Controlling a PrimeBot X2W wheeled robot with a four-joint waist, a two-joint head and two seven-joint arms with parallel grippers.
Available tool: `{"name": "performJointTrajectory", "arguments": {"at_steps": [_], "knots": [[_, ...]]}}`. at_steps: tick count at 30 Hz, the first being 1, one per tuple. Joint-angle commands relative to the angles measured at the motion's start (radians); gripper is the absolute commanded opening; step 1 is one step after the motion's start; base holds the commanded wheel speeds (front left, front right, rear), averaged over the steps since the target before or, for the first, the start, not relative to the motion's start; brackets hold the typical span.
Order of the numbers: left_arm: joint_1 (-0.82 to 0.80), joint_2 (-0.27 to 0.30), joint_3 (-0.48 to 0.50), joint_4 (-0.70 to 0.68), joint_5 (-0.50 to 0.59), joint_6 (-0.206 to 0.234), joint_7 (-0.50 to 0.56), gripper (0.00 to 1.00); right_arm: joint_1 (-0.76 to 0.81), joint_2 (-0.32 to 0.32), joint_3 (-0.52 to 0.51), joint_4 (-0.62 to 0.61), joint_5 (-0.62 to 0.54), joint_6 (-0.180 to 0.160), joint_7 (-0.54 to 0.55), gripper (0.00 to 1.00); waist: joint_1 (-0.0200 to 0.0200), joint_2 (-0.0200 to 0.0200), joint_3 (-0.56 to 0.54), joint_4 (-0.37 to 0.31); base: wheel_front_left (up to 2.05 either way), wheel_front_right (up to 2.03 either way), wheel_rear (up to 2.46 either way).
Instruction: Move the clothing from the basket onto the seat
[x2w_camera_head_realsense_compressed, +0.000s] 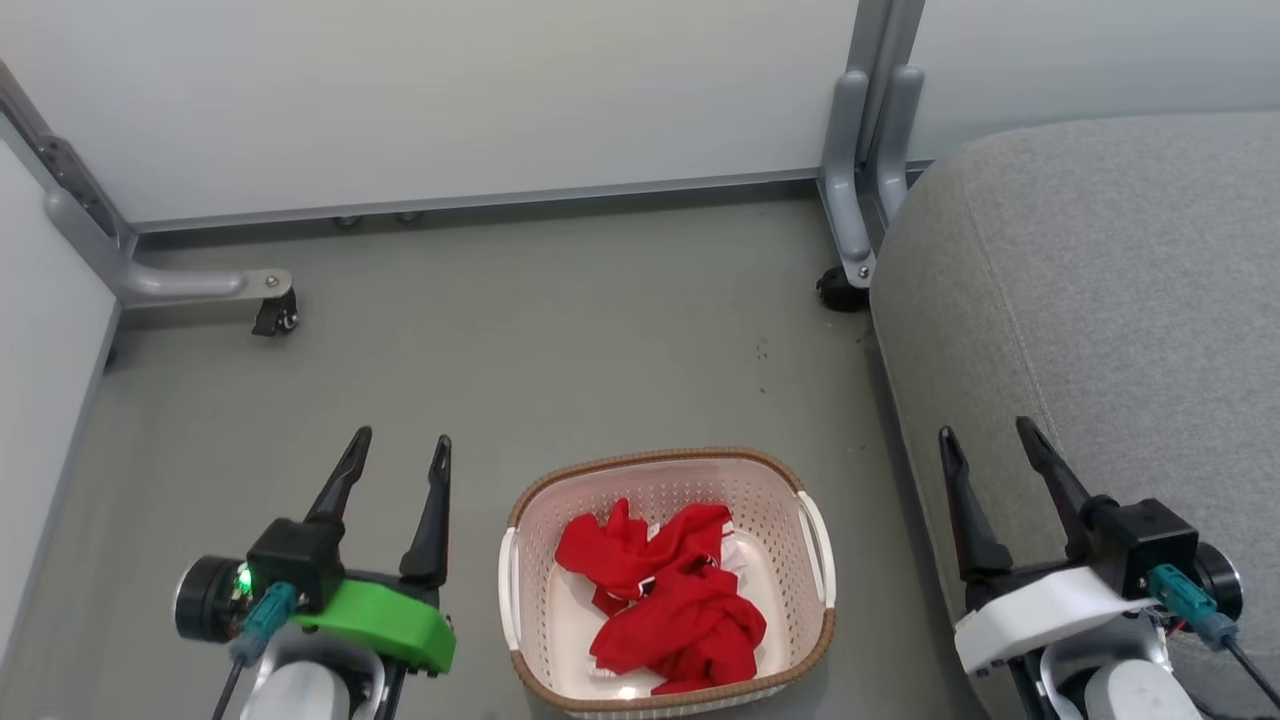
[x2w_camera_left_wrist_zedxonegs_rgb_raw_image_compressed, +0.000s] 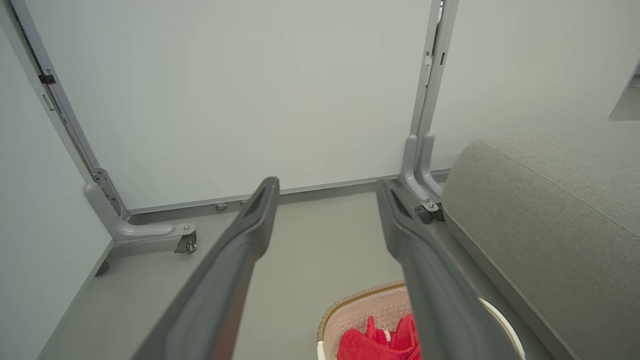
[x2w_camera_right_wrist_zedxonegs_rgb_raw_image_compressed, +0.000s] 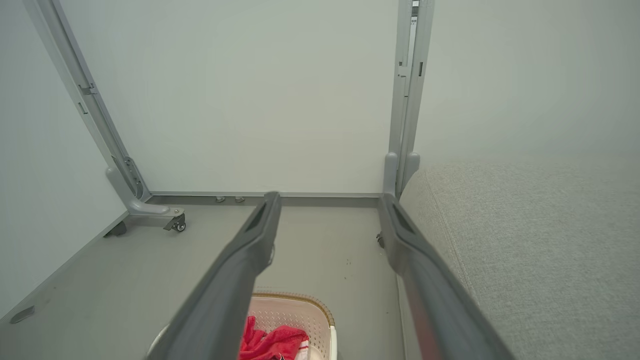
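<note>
Clothing (x2w_camera_head_realsense_compressed: 665, 590) lay heaped in basket (x2w_camera_head_realsense_compressed: 650, 458); left gripper (x2w_camera_head_realsense_compressed: 402, 437) hung just beside its left side, right gripper (x2w_camera_head_realsense_compressed: 985, 428) farther off on its right, both with fingers apart, empty.

clothing (x2w_camera_head_realsense_compressed: 668, 598) in basket (x2w_camera_head_realsense_compressed: 660, 478), seat (x2w_camera_head_realsense_compressed: 1100, 300) right
</note>
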Motion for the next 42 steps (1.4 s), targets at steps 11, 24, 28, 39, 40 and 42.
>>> {"name": "performJointTrajectory", "arguments": {"at_steps": [11,24,28,39,40,42], "knots": [[-0.249,-0.005,-0.227,0.105,0.019,-0.003,-0.002,1.00,-0.152,-0.007,0.018,-0.059,0.006,0.000,-0.035,1.00,0.0000,0.0000,0.284,-0.044,0.00,0.00,0.00],[-0.576,0.005,-0.447,0.426,0.078,-0.003,0.001,1.00,-0.363,-0.001,0.072,-0.070,0.029,0.000,-0.089,1.00,0.0000,0.0000,0.621,-0.155,0.00,0.00,0.00],[-0.656,0.012,-0.523,0.539,0.081,-0.003,0.020,1.00,-0.407,0.003,0.086,-0.067,0.040,0.000,-0.103,1.00,0.0000,0.0000,0.699,-0.189,0.00,0.00,0.00],[-0.801,0.039,-0.659,0.779,0.049,-0.001,0.071,1.00,-0.470,0.008,0.130,-0.038,0.078,0.000,-0.119,1.00,0.0000,0.0000,0.828,-0.265,0.00,0.00,0.00],[-0.812,0.045,-0.666,0.798,0.048,-0.001,0.075,1.00,-0.476,0.008,0.133,-0.041,0.085,0.000,-0.119,1.00,0.0000,0.0000,0.838,-0.271,0.00,0.00,0.00],[-0.839,0.057,-0.679,0.828,0.052,-0.001,0.084,1.00,-0.483,0.008,0.138,-0.048,0.099,0.000,-0.118,1.00,0.0000,0.0000,0.854,-0.279,0.00,0.00,0.00]]}}
